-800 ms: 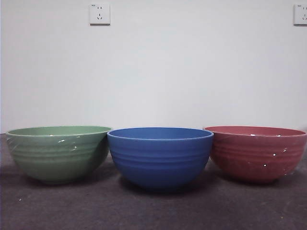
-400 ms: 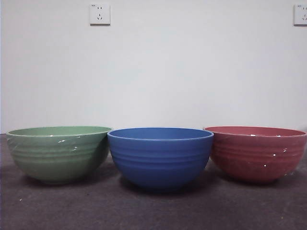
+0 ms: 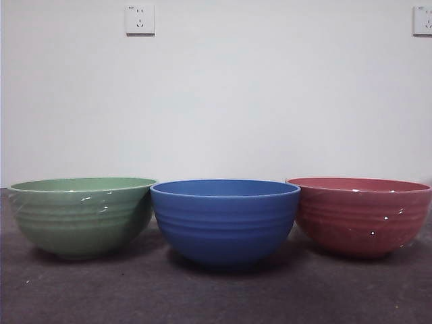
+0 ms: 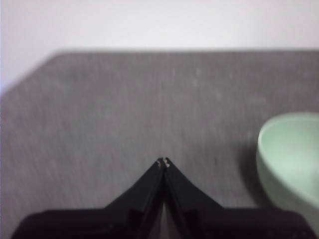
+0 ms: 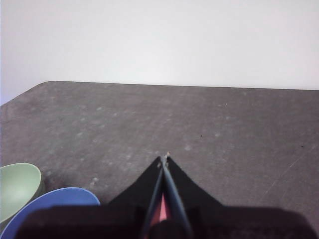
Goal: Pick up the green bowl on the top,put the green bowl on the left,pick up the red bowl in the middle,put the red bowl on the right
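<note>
Three ribbed bowls stand in a row on the dark grey table. The green bowl (image 3: 81, 214) is on the left and the red bowl (image 3: 361, 214) on the right, each sitting close to the blue bowl. My left gripper (image 4: 163, 162) is shut and empty, hovering beside the green bowl (image 4: 291, 162). Above the table my right gripper (image 5: 163, 158) is shut too, with nothing held; a sliver of the red bowl (image 5: 160, 213) shows under its jaws, and the green bowl (image 5: 17, 188) lies off to one side. Neither gripper appears in the front view.
A blue ribbed bowl (image 3: 225, 219) stands in the middle between the other two, also seen as the blue bowl (image 5: 50, 209) from the right wrist. A white wall with two power sockets (image 3: 140, 20) rises behind the table (image 3: 216, 297).
</note>
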{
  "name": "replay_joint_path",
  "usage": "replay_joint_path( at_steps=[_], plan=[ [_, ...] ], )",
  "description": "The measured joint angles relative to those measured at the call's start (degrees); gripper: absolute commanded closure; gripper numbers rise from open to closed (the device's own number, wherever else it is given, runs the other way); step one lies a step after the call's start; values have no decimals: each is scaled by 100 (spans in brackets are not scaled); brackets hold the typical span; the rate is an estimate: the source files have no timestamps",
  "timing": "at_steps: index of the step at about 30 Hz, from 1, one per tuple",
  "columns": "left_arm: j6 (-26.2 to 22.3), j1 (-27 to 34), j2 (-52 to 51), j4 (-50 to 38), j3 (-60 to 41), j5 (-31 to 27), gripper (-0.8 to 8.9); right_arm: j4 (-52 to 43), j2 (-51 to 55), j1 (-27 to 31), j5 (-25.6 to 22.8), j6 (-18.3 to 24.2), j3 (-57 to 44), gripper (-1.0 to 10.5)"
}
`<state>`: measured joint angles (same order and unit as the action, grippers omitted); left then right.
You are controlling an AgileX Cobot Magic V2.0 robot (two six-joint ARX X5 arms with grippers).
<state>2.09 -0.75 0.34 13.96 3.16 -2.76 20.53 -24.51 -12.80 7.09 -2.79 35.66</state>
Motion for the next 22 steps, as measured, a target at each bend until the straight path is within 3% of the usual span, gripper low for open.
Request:
replay_joint_path(
  at_steps=[22],
  plan=[
    [142,0,2,-122,-133,103,817,350,0,0,0,0,0,945]
  ],
)
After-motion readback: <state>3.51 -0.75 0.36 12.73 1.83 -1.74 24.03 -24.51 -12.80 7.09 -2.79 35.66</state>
